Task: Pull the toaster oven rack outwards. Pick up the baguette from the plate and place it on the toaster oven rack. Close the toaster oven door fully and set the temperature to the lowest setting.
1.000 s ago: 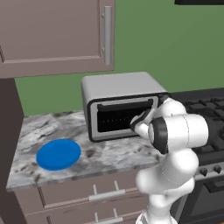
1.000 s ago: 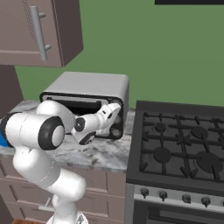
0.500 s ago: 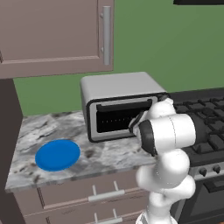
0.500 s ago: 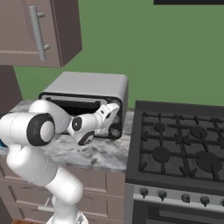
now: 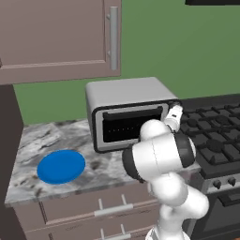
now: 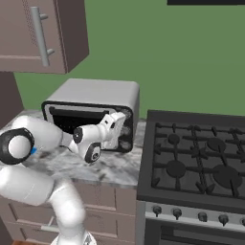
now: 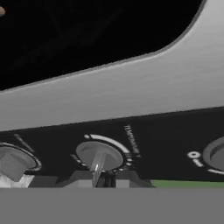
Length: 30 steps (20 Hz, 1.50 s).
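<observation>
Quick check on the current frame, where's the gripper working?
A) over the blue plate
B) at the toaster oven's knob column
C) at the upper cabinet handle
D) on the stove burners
B: the gripper sits against the knob column on the toaster oven, and the hand view shows its fingers closing round a temperature knob.
</observation>
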{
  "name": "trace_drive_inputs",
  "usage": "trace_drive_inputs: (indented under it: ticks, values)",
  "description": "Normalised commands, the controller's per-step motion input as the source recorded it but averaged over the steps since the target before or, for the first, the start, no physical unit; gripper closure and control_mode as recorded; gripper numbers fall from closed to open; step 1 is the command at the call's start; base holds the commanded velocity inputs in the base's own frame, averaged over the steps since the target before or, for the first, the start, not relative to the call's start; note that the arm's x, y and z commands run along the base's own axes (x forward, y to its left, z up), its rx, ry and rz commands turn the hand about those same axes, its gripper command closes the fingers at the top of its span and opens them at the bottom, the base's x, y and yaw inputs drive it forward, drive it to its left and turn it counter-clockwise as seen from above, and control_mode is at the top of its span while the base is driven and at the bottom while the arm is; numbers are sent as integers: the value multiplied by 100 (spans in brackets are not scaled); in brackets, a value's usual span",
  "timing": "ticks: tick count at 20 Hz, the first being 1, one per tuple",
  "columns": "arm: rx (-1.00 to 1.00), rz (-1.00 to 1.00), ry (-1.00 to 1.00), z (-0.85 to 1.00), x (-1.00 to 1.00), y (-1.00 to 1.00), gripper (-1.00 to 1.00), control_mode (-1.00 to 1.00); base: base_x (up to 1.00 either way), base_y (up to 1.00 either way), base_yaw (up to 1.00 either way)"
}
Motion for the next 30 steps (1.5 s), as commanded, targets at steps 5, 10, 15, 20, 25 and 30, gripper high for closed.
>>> trace_drive_inputs:
  ticks: [5, 10, 15, 20, 25, 30]
  values:
    - [-100, -2, 1, -8, 24, 80, 100, -100, 0, 0, 0]
    - [-49, -1, 4, 0, 23, 51, 100, -100, 0, 0, 0]
    - [0, 0, 1, -3, 0, 2, 100, -100, 0, 0, 0]
    - [0, 0, 0, 0, 0, 0, 100, -100, 0, 0, 0]
    - [0, 0, 0, 0, 0, 0, 100, -100, 0, 0, 0]
    - [0, 0, 0, 0, 0, 0, 100, -100, 0, 0, 0]
